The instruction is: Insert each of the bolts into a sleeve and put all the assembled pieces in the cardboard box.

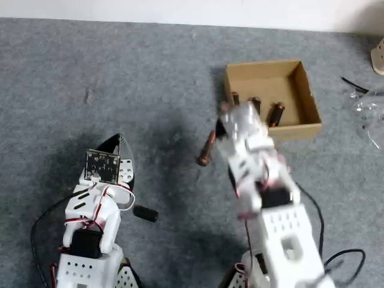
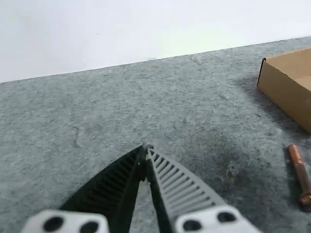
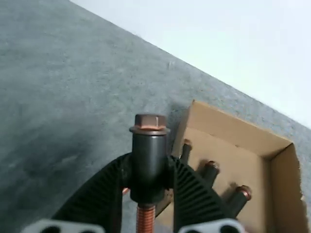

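Right gripper (image 3: pixel 149 171): clamped on sleeve (image 3: pixel 148 158) with bolt (image 3: pixel 149 122) through it, shaft end cut off
Left gripper (image 2: pixel 146 154): fingers pinched together, holding nothing
Loose bolt (image 1: pixel 207 149): on carpet, left of cardboard box (image 1: pixel 263 65)
Assembled pieces (image 1: pixel 276 114): three inside box, one half hidden by blurred arm

The bolt (image 3: pixel 150 122) is copper, sleeve (image 3: pixel 148 160) black, cardboard box (image 3: pixel 228 127) tan, table (image 3: pixel 58 97) grey.

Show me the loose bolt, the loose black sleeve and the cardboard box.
loose bolt (image 1: pixel 206 149), high view, middle of its shank.
black sleeve (image 1: pixel 146 213), high view, middle of its body.
cardboard box (image 1: pixel 303 130), high view, its near wall.
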You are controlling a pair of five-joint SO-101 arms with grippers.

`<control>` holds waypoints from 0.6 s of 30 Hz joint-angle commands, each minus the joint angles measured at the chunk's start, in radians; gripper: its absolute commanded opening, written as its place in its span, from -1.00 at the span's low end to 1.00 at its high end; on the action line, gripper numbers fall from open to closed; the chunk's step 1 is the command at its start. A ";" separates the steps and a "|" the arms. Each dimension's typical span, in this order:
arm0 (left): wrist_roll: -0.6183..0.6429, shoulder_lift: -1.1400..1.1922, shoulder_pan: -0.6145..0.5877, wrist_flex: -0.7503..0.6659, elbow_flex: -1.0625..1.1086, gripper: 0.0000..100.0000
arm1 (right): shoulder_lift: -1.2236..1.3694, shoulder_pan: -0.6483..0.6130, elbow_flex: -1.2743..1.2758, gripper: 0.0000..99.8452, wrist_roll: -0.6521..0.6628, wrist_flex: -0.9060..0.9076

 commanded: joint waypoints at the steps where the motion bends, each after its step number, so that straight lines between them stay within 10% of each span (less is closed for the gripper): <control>1: 0.005 -0.012 -0.010 -0.020 0.019 -0.97 | 0.348 0.051 -0.298 -0.99 0.003 -0.047; 18: 0.005 -0.012 -0.010 -0.025 0.019 -0.97 | 1.268 0.111 -0.862 -0.99 -0.218 -0.045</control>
